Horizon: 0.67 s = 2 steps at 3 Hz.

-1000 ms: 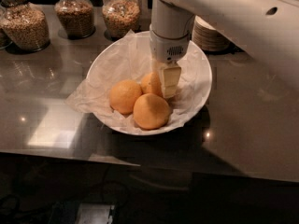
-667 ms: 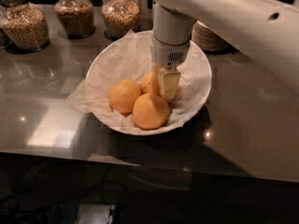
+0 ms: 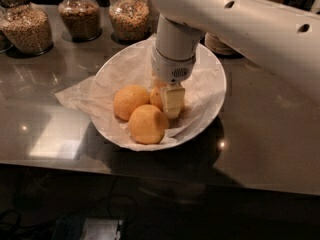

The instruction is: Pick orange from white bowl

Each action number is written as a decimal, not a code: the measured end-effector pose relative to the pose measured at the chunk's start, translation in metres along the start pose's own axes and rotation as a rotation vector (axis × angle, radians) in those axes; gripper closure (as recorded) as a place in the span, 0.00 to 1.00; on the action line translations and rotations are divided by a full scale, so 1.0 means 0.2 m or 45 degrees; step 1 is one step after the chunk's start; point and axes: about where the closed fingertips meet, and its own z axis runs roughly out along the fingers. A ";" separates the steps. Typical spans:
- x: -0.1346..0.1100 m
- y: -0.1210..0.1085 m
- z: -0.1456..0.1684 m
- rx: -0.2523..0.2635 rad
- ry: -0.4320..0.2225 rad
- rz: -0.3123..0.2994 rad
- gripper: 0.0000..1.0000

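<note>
The white bowl (image 3: 210,69), lined with crumpled white paper, sits on the dark counter and holds three oranges. One orange (image 3: 130,101) lies at the left and one (image 3: 147,124) at the front. The third orange (image 3: 156,97) lies behind them, mostly hidden by my gripper (image 3: 171,103). The gripper reaches straight down into the bowl from the white arm and sits on or around this third orange. How much of that orange it encloses is hidden.
Three glass jars of grain (image 3: 25,26) (image 3: 80,15) (image 3: 129,16) stand along the back of the counter. A stack of plates (image 3: 220,44) sits behind the bowl at the right. The paper liner (image 3: 75,96) sticks out past the bowl's left rim.
The gripper has come lower into the bowl and slightly left, onto the rear orange. The front orange has shifted left, and the bowl has moved slightly.
</note>
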 end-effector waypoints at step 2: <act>-0.05 0.04 0.04 0.008 -0.016 -0.007 0.54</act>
